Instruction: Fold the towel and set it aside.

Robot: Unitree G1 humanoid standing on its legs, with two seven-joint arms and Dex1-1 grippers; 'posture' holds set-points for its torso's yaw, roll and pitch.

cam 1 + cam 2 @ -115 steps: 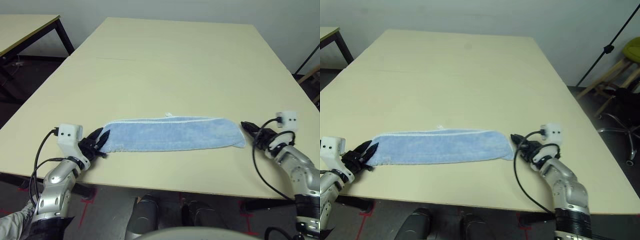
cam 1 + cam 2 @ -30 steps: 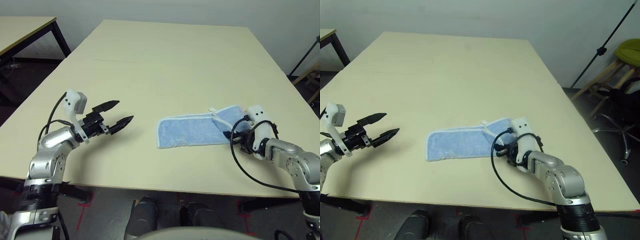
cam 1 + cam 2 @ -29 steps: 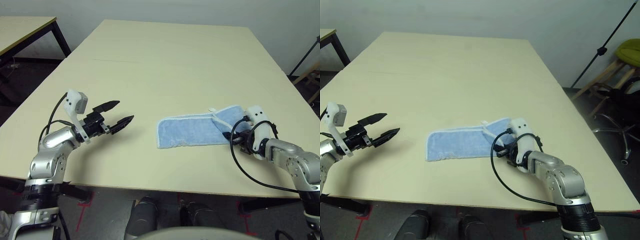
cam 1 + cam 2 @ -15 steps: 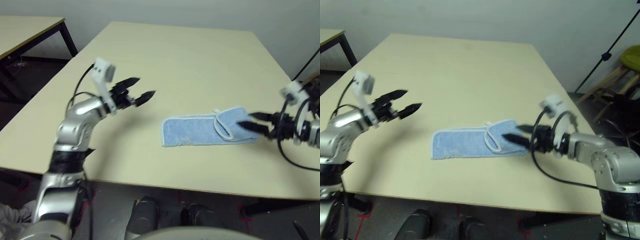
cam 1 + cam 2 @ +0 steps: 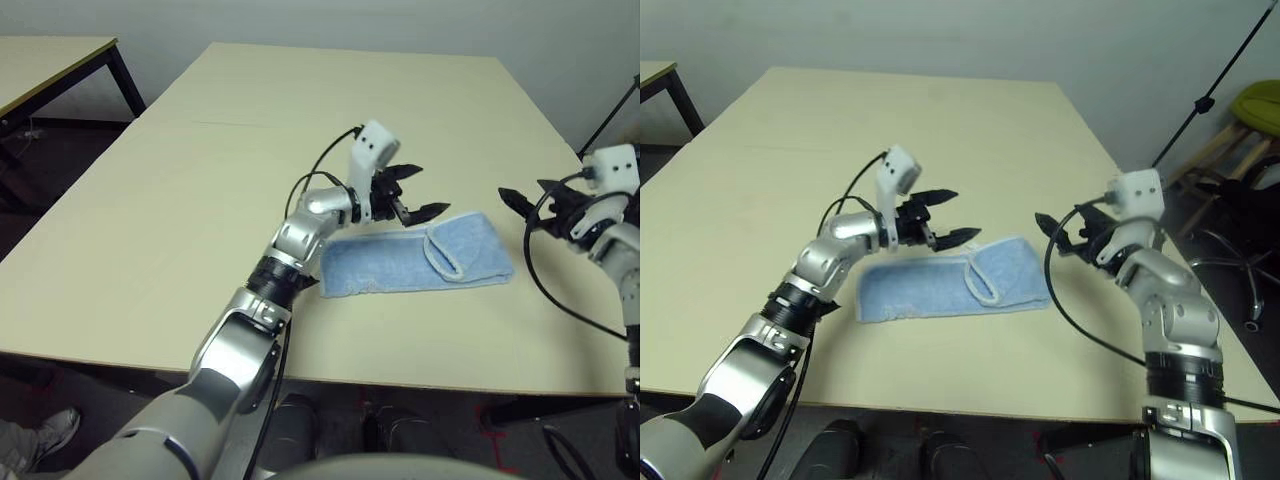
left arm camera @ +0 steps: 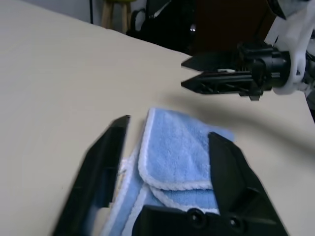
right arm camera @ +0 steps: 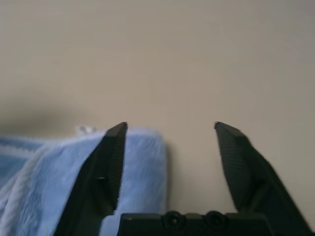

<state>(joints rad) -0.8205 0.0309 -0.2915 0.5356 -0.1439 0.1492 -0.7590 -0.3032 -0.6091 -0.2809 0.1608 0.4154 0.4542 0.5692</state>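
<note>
The light blue towel (image 5: 400, 266) lies as a short folded strip near the table's front edge, and its right end is doubled back in a white-edged flap (image 5: 443, 256). My left gripper (image 5: 418, 191) has reached across and hovers open just above the towel's far edge, near the flap; in the left wrist view the towel (image 6: 174, 152) lies between and below its fingers. Off the towel's right end my right gripper (image 5: 522, 194) is lifted above the table, open and holding nothing. The towel's end (image 7: 140, 162) sits under it in the right wrist view.
The beige table (image 5: 300, 110) stretches wide and bare beyond the towel. A second table (image 5: 50, 55) stands at the far left. A black stand pole (image 5: 1210, 100) and a green stool (image 5: 1260, 110) are past the table's right edge.
My left arm swung right from the table's left side to above the towel. My right gripper let go of the towel's right end and lifted away to the right.
</note>
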